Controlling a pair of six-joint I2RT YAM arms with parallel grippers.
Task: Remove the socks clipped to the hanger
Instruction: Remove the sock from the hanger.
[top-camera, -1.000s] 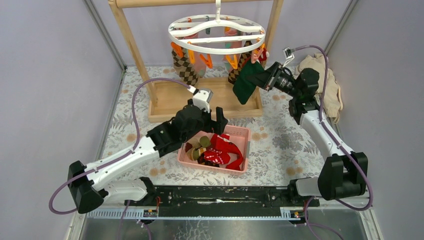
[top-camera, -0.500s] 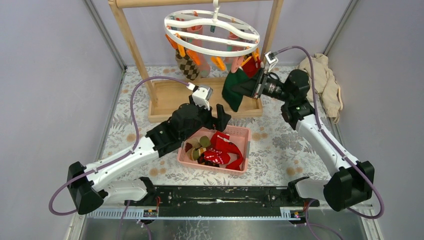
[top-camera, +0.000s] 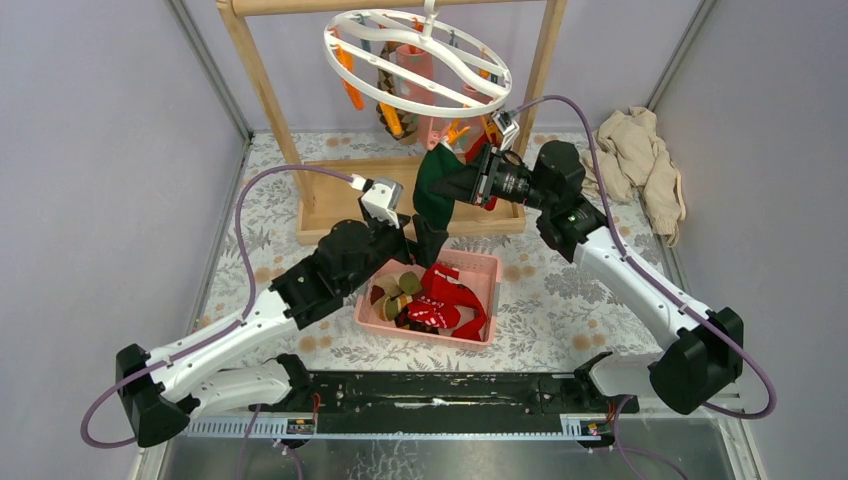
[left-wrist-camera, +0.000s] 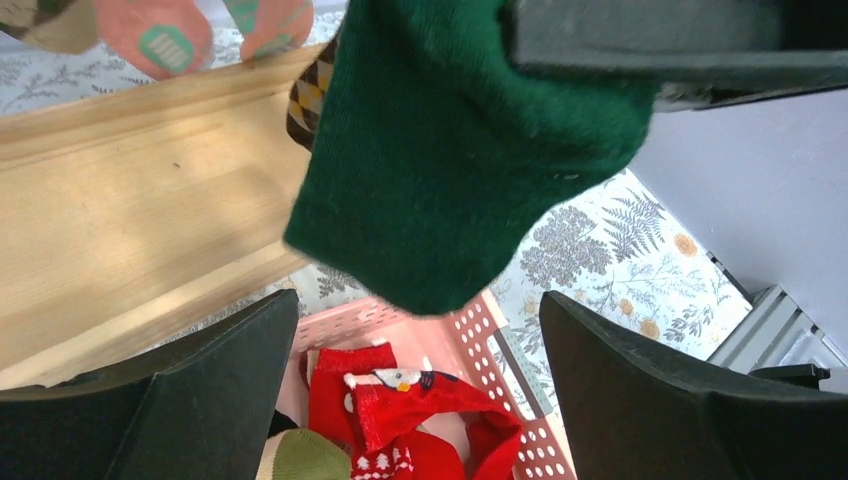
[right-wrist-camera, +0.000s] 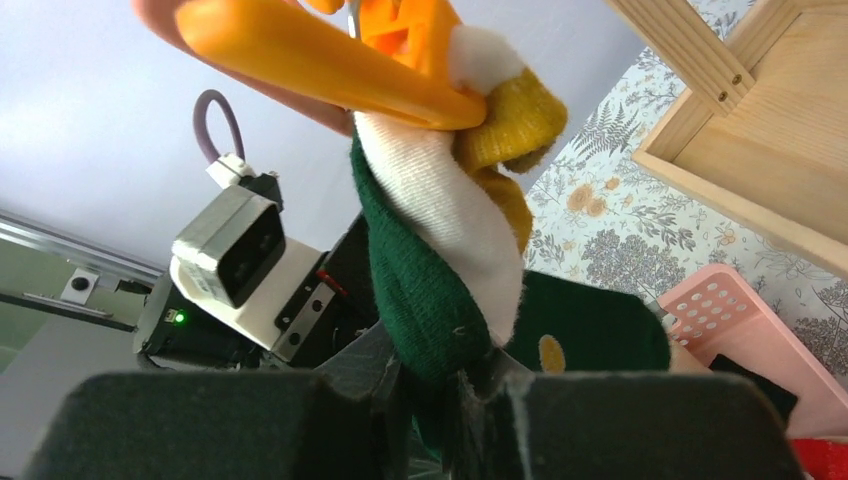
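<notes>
The white ring hanger (top-camera: 431, 18) hangs tilted from the wooden rack, with pink and argyle socks (top-camera: 420, 65) still clipped under it. My right gripper (top-camera: 455, 185) (right-wrist-camera: 450, 400) is shut on a dark green sock (top-camera: 432, 195) (right-wrist-camera: 420, 290). The sock's white and yellow end is held in an orange clip (right-wrist-camera: 310, 50). That green sock (left-wrist-camera: 450, 150) dangles just above my left gripper (top-camera: 422, 245) (left-wrist-camera: 420, 400), which is open wide over the pink basket (top-camera: 480, 265) (left-wrist-camera: 520, 330). Red socks (left-wrist-camera: 400, 410) lie in the basket.
The wooden rack's post (top-camera: 262, 90) and base tray (top-camera: 340, 200) (left-wrist-camera: 130, 220) stand behind the basket. A beige cloth heap (top-camera: 640, 160) lies at the back right. Grey walls close in both sides.
My right gripper has pulled the green sock left and toward the basket, and the hanger has swung up and tilted with it. The left arm has shifted slightly left.
</notes>
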